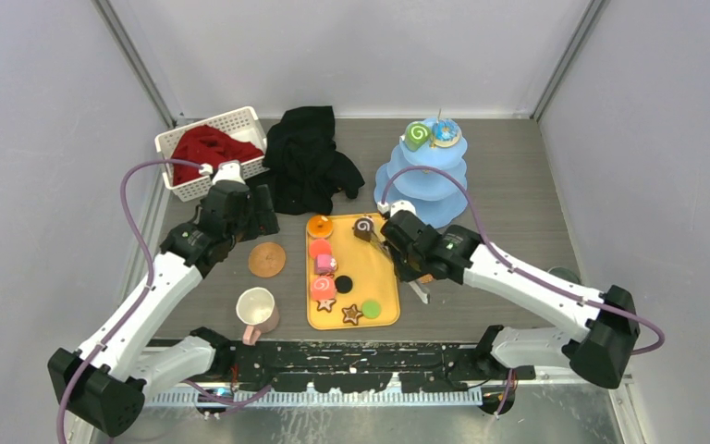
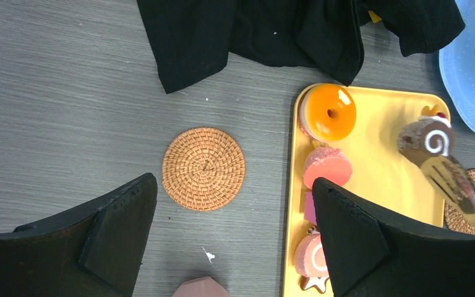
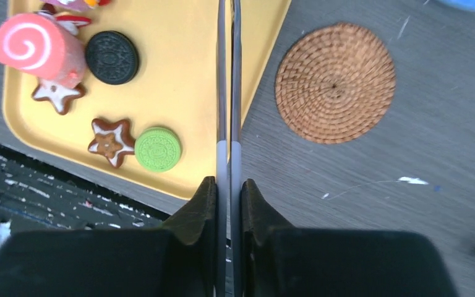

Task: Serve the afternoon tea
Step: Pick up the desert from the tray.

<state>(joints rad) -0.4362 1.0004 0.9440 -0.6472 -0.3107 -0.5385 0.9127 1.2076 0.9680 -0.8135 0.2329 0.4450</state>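
We see the right gripper [image 3: 229,185] clenched on a pair of metal tongs [image 3: 228,93], the blades squeezed nearly together. Their tips touch the brown swirl roll [image 2: 430,139] at the far right corner of the yellow tray [image 1: 384,277] — whether the roll is pinched, we cannot tell. The tray lies on the counter [image 1: 518,185] and also carries an orange donut [image 1: 320,226] at its far left corner, plus a pink swirl roll [image 3: 34,48], a black sandwich cookie [image 3: 112,57], star cookies [image 3: 108,141] and a green cookie [image 3: 158,148] toward its near edge.

The left gripper [image 2: 234,182] hangs released, jaws wide, left of the tray above a woven coaster [image 2: 203,168]. Just beyond the tray's far right corner stands the pale-blue tiered stand [image 1: 425,185] — a green swirl roll [image 1: 416,136] and a blue donut [image 1: 445,132] sit on its top tier. The pink-handled cream mug [image 1: 257,310] sits left of the tray's near left corner.
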